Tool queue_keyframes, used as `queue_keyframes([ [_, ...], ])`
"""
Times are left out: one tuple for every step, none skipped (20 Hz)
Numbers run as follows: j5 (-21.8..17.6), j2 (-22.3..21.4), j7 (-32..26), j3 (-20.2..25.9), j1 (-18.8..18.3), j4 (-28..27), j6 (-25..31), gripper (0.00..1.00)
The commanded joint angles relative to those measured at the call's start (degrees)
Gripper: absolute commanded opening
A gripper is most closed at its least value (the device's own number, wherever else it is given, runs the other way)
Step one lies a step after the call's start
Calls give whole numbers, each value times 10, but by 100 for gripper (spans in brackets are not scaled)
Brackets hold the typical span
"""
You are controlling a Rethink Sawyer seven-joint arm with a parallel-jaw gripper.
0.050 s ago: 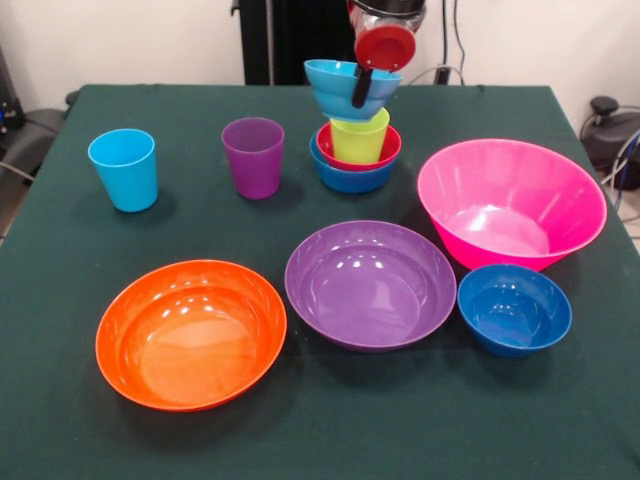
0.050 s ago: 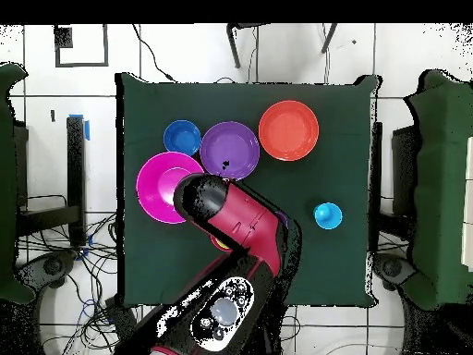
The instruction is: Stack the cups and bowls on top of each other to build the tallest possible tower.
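The tower (image 1: 352, 150) stands at the back middle: a blue bowl (image 1: 347, 178) at the bottom, a red bowl (image 1: 385, 150) in it, and a lime green cup (image 1: 360, 138) in that. A cyan bowl (image 1: 338, 88) is held tilted just over the cup's rim. My gripper (image 1: 362, 92) comes down from above, shut on the cyan bowl's near wall, with one black finger (image 1: 361, 90) showing outside it. A purple cup (image 1: 253, 156) and a light blue cup (image 1: 124, 168) stand left of the tower. In the overhead view the arm (image 2: 242, 222) hides the tower.
A big pink bowl (image 1: 510, 200) stands right of the tower. A dark blue bowl (image 1: 514, 308), a wide purple bowl (image 1: 370, 284) and a wide orange bowl (image 1: 190, 333) line the front. Overhead, the pink bowl (image 2: 152, 185) lies beside the arm.
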Motion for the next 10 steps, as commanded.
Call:
queue_keyframes([
  [11, 12, 96, 77, -4, -22, -4, 0],
  [11, 13, 100, 75, -1, -23, -2, 0],
  [12, 13, 103, 75, 0, -22, -3, 0],
  [14, 13, 106, 75, 2, -21, -4, 0],
  [15, 14, 108, 76, 4, -20, -6, 0],
  [17, 14, 111, 76, 5, -19, -7, 0],
  [18, 15, 114, 76, 7, -18, -8, 0],
  [20, 16, 117, 76, 9, -17, -8, 0],
  [21, 17, 117, 76, 9, -16, -9, 0],
  [22, 18, 117, 77, 9, -15, -10, 0],
])
